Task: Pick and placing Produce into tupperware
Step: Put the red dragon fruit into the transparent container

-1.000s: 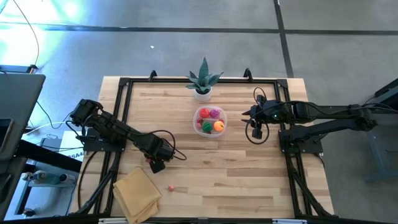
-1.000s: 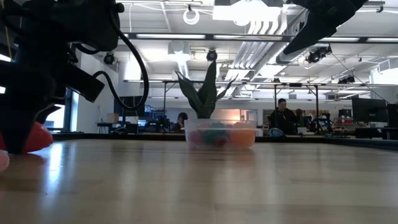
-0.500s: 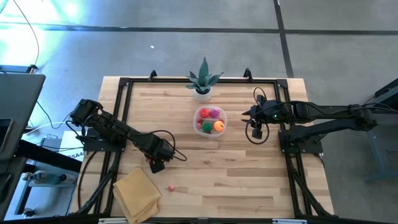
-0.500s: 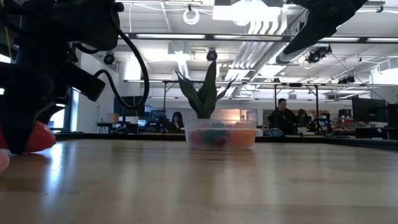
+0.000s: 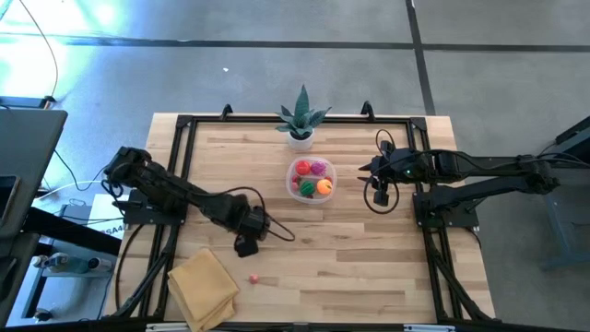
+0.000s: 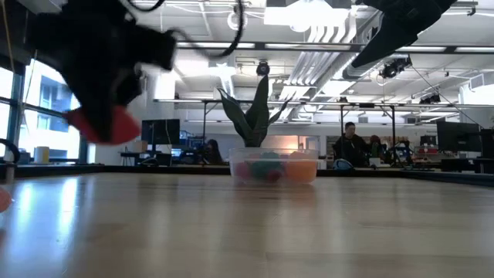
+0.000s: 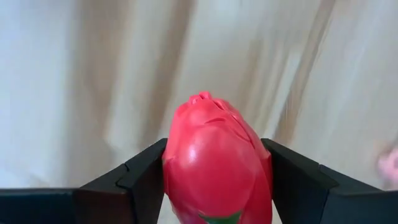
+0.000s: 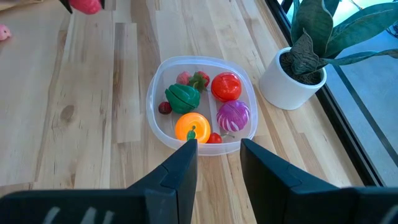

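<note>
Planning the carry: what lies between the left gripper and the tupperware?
Bare wood only, in the high view, between the left gripper, holding the red fruit, and the tupperware.

We are reaching our left arm out over the desk, and our left claw (image 5: 246, 245) is clamping both fingers (image 7: 140, 180) against something held between them. Our right arm is stretching in from the right, its claw (image 5: 380, 196) angled forward with fingers (image 8: 176, 174) parted.
</note>
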`<action>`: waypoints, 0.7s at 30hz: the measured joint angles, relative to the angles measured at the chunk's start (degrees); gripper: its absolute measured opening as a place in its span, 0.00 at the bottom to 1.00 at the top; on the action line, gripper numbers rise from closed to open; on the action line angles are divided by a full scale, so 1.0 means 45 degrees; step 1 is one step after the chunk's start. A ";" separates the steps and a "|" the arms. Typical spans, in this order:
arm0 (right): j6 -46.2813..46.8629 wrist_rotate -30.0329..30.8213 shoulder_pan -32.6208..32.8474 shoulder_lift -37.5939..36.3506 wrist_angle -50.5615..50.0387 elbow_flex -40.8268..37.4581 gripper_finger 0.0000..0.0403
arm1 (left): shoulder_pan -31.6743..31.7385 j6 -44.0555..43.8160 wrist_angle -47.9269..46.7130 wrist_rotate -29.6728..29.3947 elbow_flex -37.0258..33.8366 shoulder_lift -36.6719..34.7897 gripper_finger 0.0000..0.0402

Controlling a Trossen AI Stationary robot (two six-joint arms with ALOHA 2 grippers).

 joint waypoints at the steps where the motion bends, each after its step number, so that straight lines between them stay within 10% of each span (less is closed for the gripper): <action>1: -0.0005 -0.0001 0.0000 0.0000 0.0000 0.0000 0.28 | 0.0136 0.0349 0.0005 -0.0392 0.0343 0.0000 0.58; 9: 0.0000 -0.0001 0.0000 0.0000 0.0000 0.0000 0.28 | 0.2428 0.3558 0.0787 -0.2154 0.3152 0.0000 0.56; 21: -0.0004 -0.0001 0.0000 -0.0001 0.0001 0.0000 0.28 | 0.6497 0.6363 0.4086 0.1032 0.4403 0.0383 0.57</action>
